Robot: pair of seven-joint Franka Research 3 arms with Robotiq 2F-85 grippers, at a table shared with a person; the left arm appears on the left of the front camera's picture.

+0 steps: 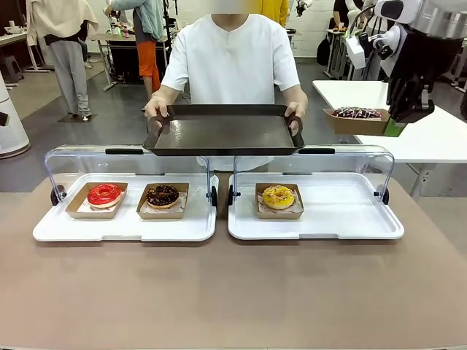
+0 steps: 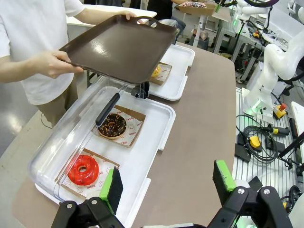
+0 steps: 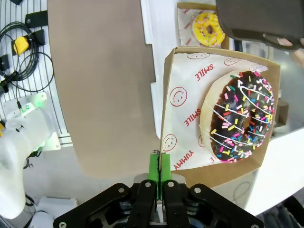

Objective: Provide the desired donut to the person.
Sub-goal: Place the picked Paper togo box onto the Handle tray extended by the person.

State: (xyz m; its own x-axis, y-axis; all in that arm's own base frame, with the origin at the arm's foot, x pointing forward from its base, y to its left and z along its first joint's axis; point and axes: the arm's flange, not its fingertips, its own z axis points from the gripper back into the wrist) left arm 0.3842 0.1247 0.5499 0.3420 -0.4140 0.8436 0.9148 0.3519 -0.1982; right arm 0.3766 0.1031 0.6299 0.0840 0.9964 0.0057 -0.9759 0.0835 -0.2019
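Note:
Across the table, the person [image 1: 233,58] in a white shirt holds a dark brown tray [image 1: 222,133] level with both hands. My right gripper [image 1: 394,128] is raised at the far right, beside that tray, and is shut on the edge of a cardboard donut tray [image 1: 343,122]. That tray carries a chocolate donut with coloured sprinkles [image 1: 356,112]. In the right wrist view the right gripper [image 3: 159,164] pinches the cardboard rim [image 3: 167,95], with the sprinkled donut [image 3: 242,116] ahead of it. My left gripper [image 2: 167,183] is held open off the table's left end, holding nothing.
Two white serving trays [image 1: 124,227] [image 1: 343,219] with raised clear lids lie on the brown table. The left one holds a red donut [image 1: 104,195] and a chocolate donut [image 1: 162,195], the right one a yellow donut [image 1: 279,197]. A white side table [image 1: 438,135] stands at right.

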